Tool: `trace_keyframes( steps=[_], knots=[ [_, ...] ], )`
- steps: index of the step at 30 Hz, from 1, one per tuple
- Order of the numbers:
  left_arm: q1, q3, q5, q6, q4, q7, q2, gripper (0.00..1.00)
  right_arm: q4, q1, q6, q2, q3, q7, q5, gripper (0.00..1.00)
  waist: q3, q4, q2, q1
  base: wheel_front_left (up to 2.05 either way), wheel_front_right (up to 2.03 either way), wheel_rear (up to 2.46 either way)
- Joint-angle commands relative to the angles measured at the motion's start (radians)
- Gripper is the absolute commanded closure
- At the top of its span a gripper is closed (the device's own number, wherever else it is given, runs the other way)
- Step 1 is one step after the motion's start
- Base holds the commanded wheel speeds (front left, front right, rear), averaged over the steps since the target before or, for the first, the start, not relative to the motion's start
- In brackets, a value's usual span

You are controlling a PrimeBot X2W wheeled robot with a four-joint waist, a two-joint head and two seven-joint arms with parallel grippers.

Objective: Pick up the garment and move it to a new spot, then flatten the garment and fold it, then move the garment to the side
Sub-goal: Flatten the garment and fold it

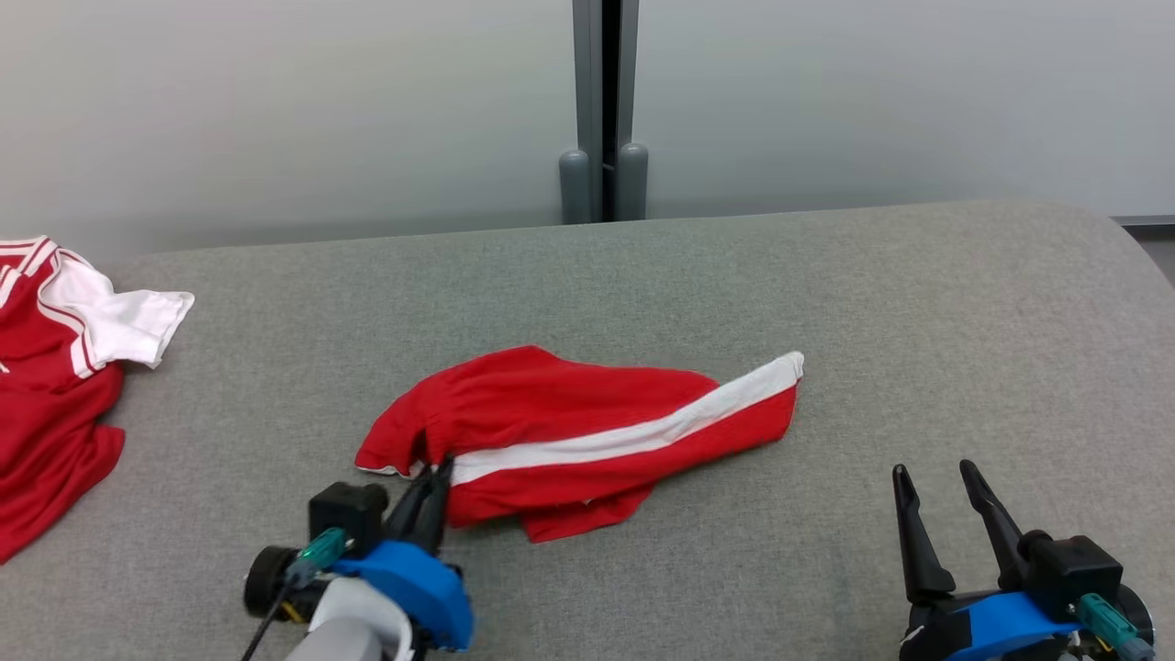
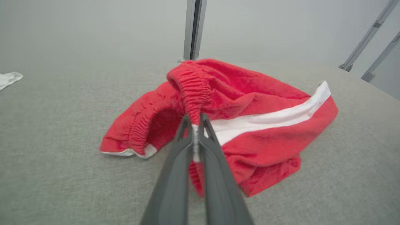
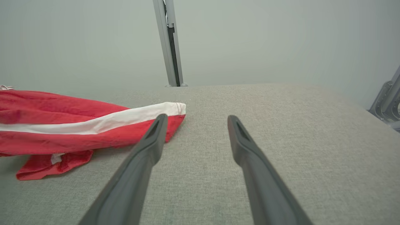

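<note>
You are pinching the red shorts (image 1: pixel 569 413) by the waistband (image 2: pixel 193 90) with your left gripper (image 1: pixel 441 470); its fingers are pressing tight together on the elastic. The shorts are lying crumpled near the middle of the grey table (image 1: pixel 826 294), well apart from the red and white shirt (image 1: pixel 55 367) at the far left. Your right gripper (image 1: pixel 934 468) is hovering wide open off to the right, holding nothing and touching nothing.

You are, I judge, working on the pick-up. The next move is calling for the left gripper to open and let go of the shorts, leaving them lying in about the same place.
</note>
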Motion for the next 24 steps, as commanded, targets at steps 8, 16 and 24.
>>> trace_keyframes(
  steps=[8,16,24],
  knots=[
    [0.061,0.085,-0.003,0.011,0.039,-0.004,0.059,1.00,0.004,0.011,0.000,-0.004,-0.003,-0.003,-0.006,0.00,-0.003,0.002,0.0000,0.0001,0.00,0.00,0.00],
    [0.084,0.123,0.023,-0.013,0.085,-0.005,0.017,0.00,0.008,0.013,0.000,-0.004,-0.006,-0.003,-0.015,0.00,-0.010,0.002,0.0000,0.0001,0.00,0.00,0.00],
    [0.123,0.203,0.079,-0.031,-0.010,-0.005,-0.003,0.00,-0.002,0.024,0.000,-0.004,-0.001,-0.003,-0.022,0.00,-0.035,0.017,0.0000,0.0001,0.00,0.00,0.00]
  ],
)
